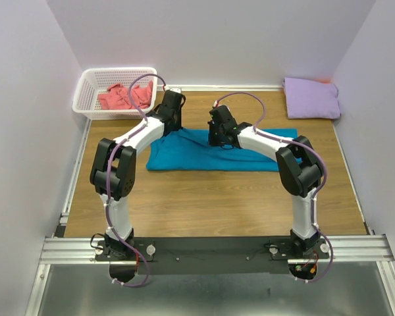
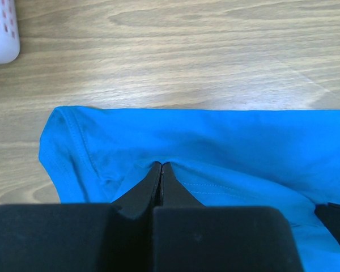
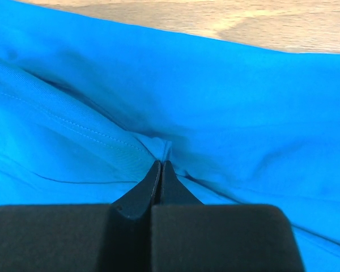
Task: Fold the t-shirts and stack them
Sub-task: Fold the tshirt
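The teal-blue t-shirt (image 1: 197, 155) lies spread across the middle of the wooden table, partly folded into a long band. My left gripper (image 1: 172, 125) is at its far left edge. In the left wrist view the left gripper (image 2: 161, 164) is shut, pinching a pucker of the teal cloth (image 2: 243, 141) beside a sleeve hem. My right gripper (image 1: 217, 137) is near the far edge's middle. There the right gripper (image 3: 161, 162) is shut on a fold of the same cloth (image 3: 243, 102). A pale lavender t-shirt (image 1: 311, 99) lies folded at the back right. A coral-pink t-shirt (image 1: 124, 97) is crumpled in the basket.
The white lattice basket (image 1: 85, 89) stands at the back left corner, and its corner shows in the left wrist view (image 2: 1, 28). Walls close in the table on the left, back and right. Bare wood (image 1: 210, 197) lies between the teal shirt and the arm bases.
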Robot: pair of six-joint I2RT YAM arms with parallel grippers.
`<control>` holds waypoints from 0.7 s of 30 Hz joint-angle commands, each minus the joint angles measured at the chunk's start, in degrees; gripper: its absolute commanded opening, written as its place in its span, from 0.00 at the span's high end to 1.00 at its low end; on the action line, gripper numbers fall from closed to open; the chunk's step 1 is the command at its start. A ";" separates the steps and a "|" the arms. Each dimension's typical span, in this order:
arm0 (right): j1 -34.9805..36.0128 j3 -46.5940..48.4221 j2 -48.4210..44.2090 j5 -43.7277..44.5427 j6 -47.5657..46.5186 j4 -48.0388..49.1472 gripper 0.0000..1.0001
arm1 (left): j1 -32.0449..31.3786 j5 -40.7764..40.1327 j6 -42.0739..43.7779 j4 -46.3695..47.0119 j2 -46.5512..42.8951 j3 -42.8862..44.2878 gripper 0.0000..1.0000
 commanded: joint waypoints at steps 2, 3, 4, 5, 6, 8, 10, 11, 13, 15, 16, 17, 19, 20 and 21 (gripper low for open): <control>-0.20 1.69 1.73 -1.63 0.57 -0.02 0.99 | 0.88 0.23 -0.66 -1.51 0.44 0.65 1.00; -0.20 1.77 1.55 -1.98 0.49 -0.02 0.99 | 0.97 1.71 -0.74 -2.47 0.53 0.92 1.00; -0.28 1.95 1.55 -2.51 0.49 -0.02 0.99 | 1.06 2.34 -0.74 -3.26 0.70 1.18 1.00; -0.20 2.04 1.47 -2.86 0.40 -0.02 0.99 | 0.97 2.86 -0.83 -3.97 0.70 1.53 1.00; -0.20 2.13 1.29 -3.65 0.40 -0.11 0.99 | 0.97 3.83 -0.74 -4.76 0.97 2.23 1.00; -0.29 2.13 0.85 -4.18 0.57 -0.11 0.99 | 0.97 4.80 -0.66 -7.22 1.23 2.85 1.00; -0.20 2.13 0.50 -4.36 0.75 -0.37 0.98 | 1.06 5.59 -0.74 -9.15 1.14 3.20 1.00; -0.20 1.95 0.15 -4.45 0.84 -0.55 0.98 | 1.06 5.86 -0.92 -9.60 0.88 3.20 1.00; -0.28 1.60 -0.29 -4.45 0.84 -0.64 0.98 | 1.06 6.21 -1.53 -10.83 0.18 3.03 1.00; -0.20 0.99 -1.08 -4.45 0.75 -0.81 0.98 | 1.15 6.56 -1.80 -11.53 -0.52 2.59 1.00; -0.20 0.81 -1.17 -4.45 0.75 -0.81 0.98 | 1.06 6.82 -1.80 -12.32 -0.70 2.50 1.00; -0.20 0.63 -1.35 -6.45 0.84 -1.16 0.98 | 1.06 7.17 -1.80 -12.59 -0.79 2.33 1.00; -0.29 0.11 -1.44 -7.08 1.01 -1.51 0.98 | 1.15 7.44 -1.80 -13.37 -1.23 1.62 1.00; -0.20 -0.16 -1.52 -7.61 1.01 -1.60 0.98 | 1.15 7.35 -1.71 -13.64 -1.32 1.36 1.00; -0.28 -0.33 -1.61 -7.70 1.28 -1.60 0.98 | 1.23 7.35 -1.62 -13.99 -1.58 1.27 1.00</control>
